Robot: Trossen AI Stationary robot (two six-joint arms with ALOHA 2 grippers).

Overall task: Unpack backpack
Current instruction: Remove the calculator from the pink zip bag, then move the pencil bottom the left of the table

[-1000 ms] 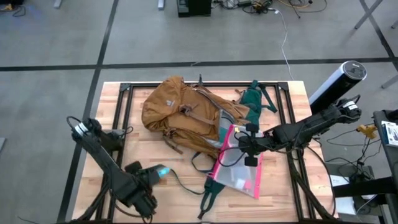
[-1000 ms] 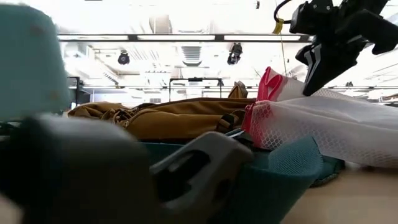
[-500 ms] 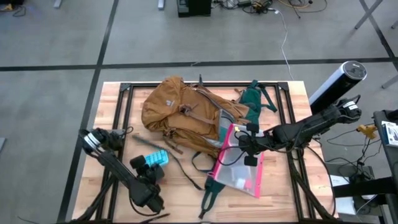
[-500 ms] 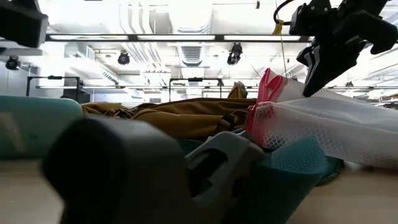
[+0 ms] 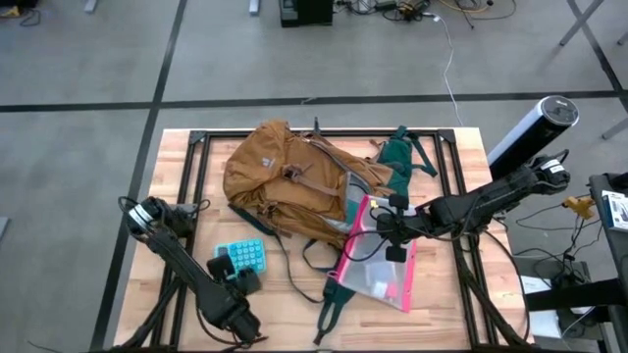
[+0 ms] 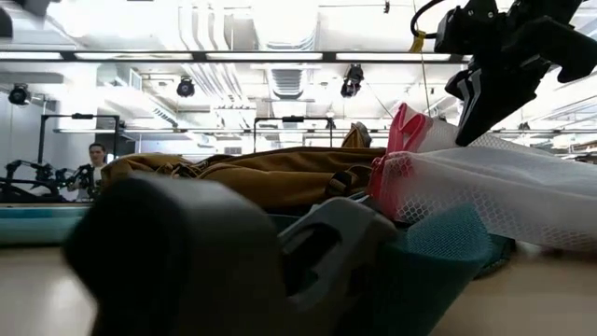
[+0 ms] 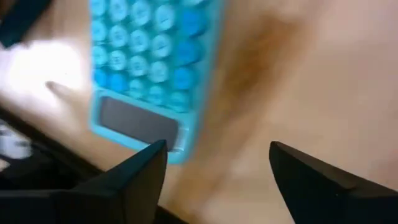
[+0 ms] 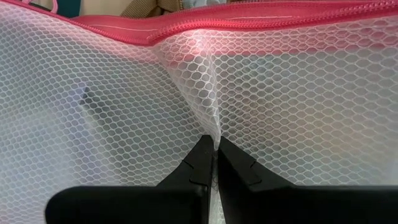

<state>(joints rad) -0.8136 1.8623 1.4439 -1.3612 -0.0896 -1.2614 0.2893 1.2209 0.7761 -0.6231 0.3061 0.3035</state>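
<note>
The mustard-tan backpack (image 5: 294,181) lies flat across the far half of the table, its green straps (image 5: 402,157) spread to the right; the low view shows it as a tan mound (image 6: 261,177). A blue calculator (image 5: 242,257) lies flat on the wood near the left, keys up (image 7: 149,62). My left gripper (image 5: 238,281) stands open just on its near side, clear of it (image 7: 217,149). A clear mesh pouch (image 5: 378,265) with a pink edge lies right of centre. My right gripper (image 5: 380,231) is shut on it. My right gripper pinches a raised fold of the pouch's white mesh (image 8: 215,127) between its two fingertips, a little below the pink zip edge (image 8: 249,15). The fingers (image 6: 471,107) come from above, slanting from the table's right. The pouch's far end is lifted (image 6: 401,121); its near end rests on the table.
Black frame rails (image 5: 196,176) run along the table's edges. A loose green strap with a grey buckle (image 6: 317,247) lies close to the low camera. A black-and-silver cylinder (image 5: 535,127) stands off the table's right far corner. A person (image 6: 93,161) stands far back in the room.
My left gripper has set the blue calculator down flat on the table and let go of it. The calculator now lies free with its keys up. My right gripper and the pouch have kept still.
</note>
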